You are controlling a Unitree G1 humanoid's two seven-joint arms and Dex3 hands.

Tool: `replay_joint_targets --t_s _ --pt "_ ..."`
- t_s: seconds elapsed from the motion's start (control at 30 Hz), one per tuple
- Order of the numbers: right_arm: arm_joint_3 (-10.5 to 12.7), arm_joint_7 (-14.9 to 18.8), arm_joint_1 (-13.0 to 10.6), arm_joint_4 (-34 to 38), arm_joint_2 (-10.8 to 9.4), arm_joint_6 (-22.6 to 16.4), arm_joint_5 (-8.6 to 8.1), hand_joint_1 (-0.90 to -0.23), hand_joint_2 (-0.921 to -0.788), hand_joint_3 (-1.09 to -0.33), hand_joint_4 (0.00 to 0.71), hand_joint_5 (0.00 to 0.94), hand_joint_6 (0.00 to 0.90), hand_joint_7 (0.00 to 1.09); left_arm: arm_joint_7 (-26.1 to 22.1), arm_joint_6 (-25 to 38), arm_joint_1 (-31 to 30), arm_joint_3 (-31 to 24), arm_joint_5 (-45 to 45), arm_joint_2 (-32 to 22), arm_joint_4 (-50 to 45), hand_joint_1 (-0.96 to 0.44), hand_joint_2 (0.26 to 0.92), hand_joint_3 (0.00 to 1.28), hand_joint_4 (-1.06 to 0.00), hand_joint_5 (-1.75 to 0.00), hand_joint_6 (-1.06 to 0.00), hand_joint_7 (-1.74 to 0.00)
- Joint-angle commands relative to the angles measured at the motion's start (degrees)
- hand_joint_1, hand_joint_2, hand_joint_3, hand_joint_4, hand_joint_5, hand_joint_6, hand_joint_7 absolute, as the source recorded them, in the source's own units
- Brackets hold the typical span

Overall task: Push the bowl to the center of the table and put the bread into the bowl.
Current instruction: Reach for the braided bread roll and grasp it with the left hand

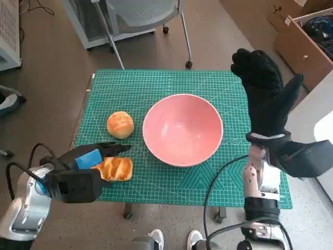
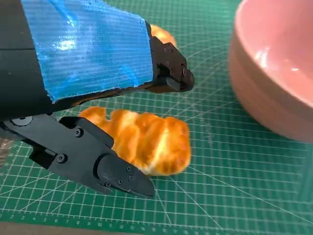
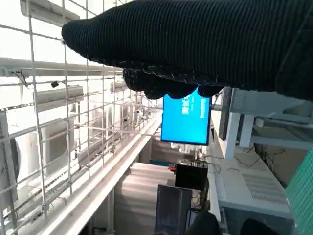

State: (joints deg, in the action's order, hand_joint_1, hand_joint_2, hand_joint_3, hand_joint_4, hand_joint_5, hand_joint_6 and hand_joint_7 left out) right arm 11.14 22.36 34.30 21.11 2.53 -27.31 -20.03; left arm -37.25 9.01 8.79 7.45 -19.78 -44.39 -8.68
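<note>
Blue-taped, the left hand (image 2: pixel 93 98) straddles the long bread (image 2: pixel 142 139), fingers either side, not yet clamped; its length runs toward the bowl (image 1: pixel 182 129), mid-mat. The left wrist view shows that gap. Right hand (image 1: pixel 265 94) is raised, spread, holding nothing.

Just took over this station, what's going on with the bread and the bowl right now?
The pink bowl sits empty near the middle of the green cutting mat. The left hand is down at the flat golden bread, its fingers either side of the piece; a firm grip can't be confirmed. A round bun lies just beyond, untouched. The right hand is raised beside the bowl, holding nothing.
</note>
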Motion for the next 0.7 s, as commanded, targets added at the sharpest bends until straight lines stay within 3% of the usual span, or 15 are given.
replay_joint_targets --t_s 0.03,0.13,0.33,0.37,0.47,0.57,0.7 --pt "-0.1 0.2 -1.9 -0.6 0.9 1.0 0.10 -0.499 -0.921 -0.593 0.314 0.004 0.158 0.49 0.8 1.2 1.1 1.7 -1.5 1.5 2.1 -0.18 0.783 0.01 -0.27 -0.01 -0.38 -0.03" --pt "-0.1 0.1 -2.2 -1.1 1.1 0.9 0.11 -0.499 -0.921 -0.594 0.314 0.003 0.158 0.49 2.3 1.5 1.4 2.6 -2.8 2.4 3.6 -0.13 0.785 0.01 -0.30 -0.02 -0.41 -0.04" --pt "0.0 -0.1 -2.4 -1.6 1.8 0.9 0.14 -0.507 -0.921 -0.593 0.312 0.002 0.157 0.48 6.1 0.9 1.5 3.5 -6.2 3.5 4.9 0.03 0.837 0.02 -0.53 -0.05 -0.63 -0.08" --pt "0.1 -0.1 -2.4 -1.7 2.0 0.9 0.15 -0.508 -0.921 -0.593 0.311 0.001 0.156 0.48 7.0 0.6 1.4 3.6 -6.9 3.6 5.1 0.02 0.867 0.04 -0.59 -0.45 -0.61 -0.48" --pt "0.1 -0.5 -2.6 -2.7 2.4 1.4 0.21 -0.508 -0.921 -0.594 0.310 0.001 0.155 0.48 9.1 -0.6 1.0 3.5 -8.2 3.6 5.1 0.01 0.903 0.08 -0.65 -0.95 -0.58 -0.95" --pt "0.2 -0.9 -2.8 -3.8 2.8 2.0 0.25 -0.508 -0.921 -0.596 0.309 0.000 0.154 0.49 10.1 -1.5 0.7 3.1 -8.5 3.4 4.8 0.01 0.915 0.08 -0.69 -1.13 -0.59 -1.07" --pt "0.3 -1.6 -3.3 -6.2 3.4 3.8 0.16 -0.507 -0.921 -0.599 0.308 0.000 0.151 0.49 9.8 -2.5 0.4 1.9 -7.2 2.8 2.9 0.00 0.919 0.08 -0.69 -1.20 -0.61 -1.12"
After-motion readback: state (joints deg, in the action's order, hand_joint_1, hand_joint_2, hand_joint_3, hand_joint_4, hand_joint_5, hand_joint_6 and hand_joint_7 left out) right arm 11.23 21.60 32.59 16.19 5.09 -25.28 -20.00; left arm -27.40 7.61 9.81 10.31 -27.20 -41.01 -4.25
